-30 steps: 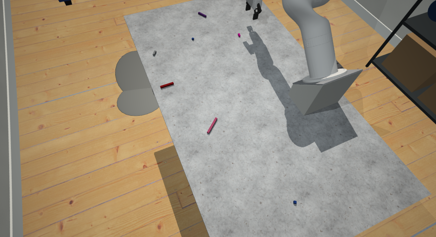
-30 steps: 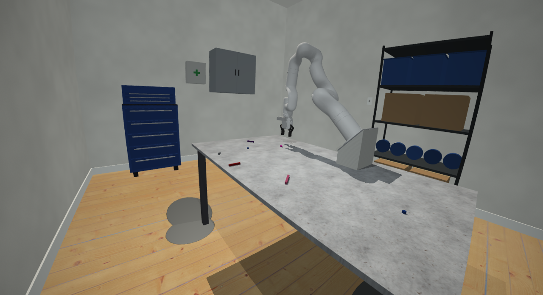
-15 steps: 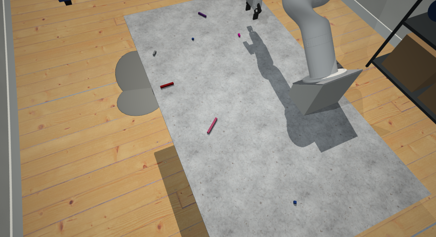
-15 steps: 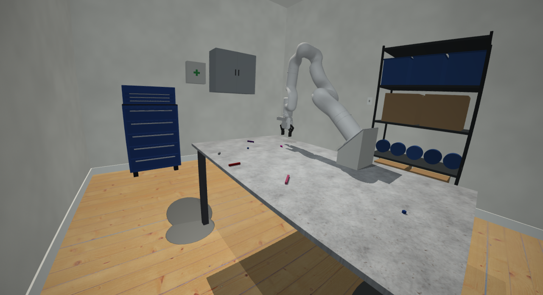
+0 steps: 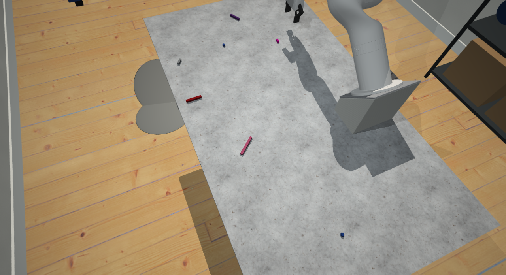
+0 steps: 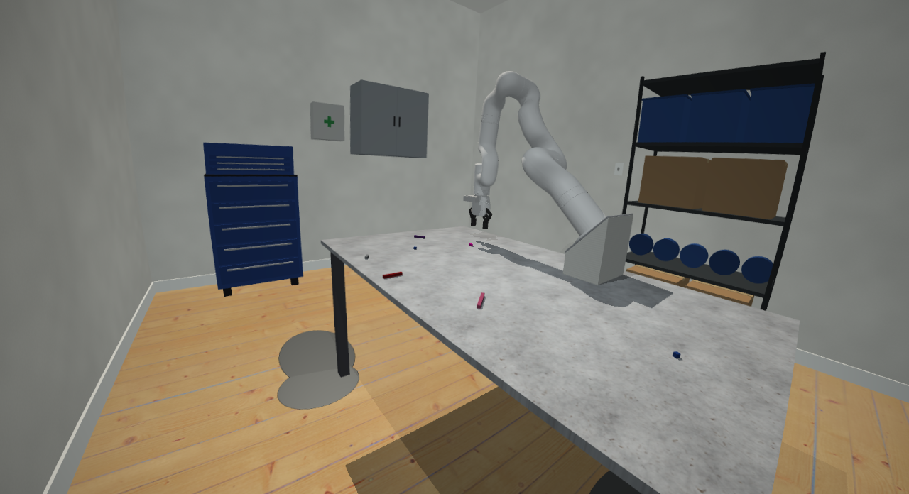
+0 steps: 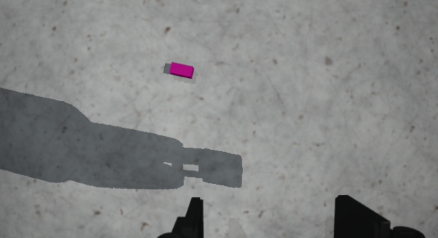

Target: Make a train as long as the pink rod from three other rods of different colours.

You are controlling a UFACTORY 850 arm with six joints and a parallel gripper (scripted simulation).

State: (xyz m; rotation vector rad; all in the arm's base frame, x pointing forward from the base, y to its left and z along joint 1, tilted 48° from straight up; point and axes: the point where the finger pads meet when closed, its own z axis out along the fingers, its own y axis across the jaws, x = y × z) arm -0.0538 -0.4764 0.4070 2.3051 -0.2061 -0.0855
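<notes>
Pincer (image 5: 293, 16) (image 6: 479, 223) (image 7: 269, 219) apart, empty; closing off-centre could skew the magenta rod (image 5: 277, 40) (image 6: 471, 244) (image 7: 181, 70).

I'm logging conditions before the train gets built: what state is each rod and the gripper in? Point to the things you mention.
gripper (image 5: 292, 17) (image 6: 479, 225) (image 7: 269, 219): open, raised
pink rod (image 5: 246, 145) (image 6: 481, 299): flat, apart
red rod (image 5: 193, 98) (image 6: 393, 275): flat, apart
purple rod (image 5: 234, 17) (image 6: 419, 237): flat, apart
grey rod (image 5: 179, 61) (image 6: 366, 256): flat, apart
magenta rod (image 5: 277, 40) (image 6: 471, 244) (image 7: 181, 70): flat, apart
two blue rods (image 5: 223, 45) (image 5: 342, 234) (image 6: 415, 248) (image 6: 676, 354): on table, apart

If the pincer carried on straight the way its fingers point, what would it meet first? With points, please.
Probably the grey stone-look tabletop (image 5: 283, 202) (image 6: 572, 338) (image 7: 308, 94); the magenta rod (image 5: 277, 40) (image 6: 471, 244) (image 7: 181, 70) seems off to one side, though depth is hard to judge.
</notes>
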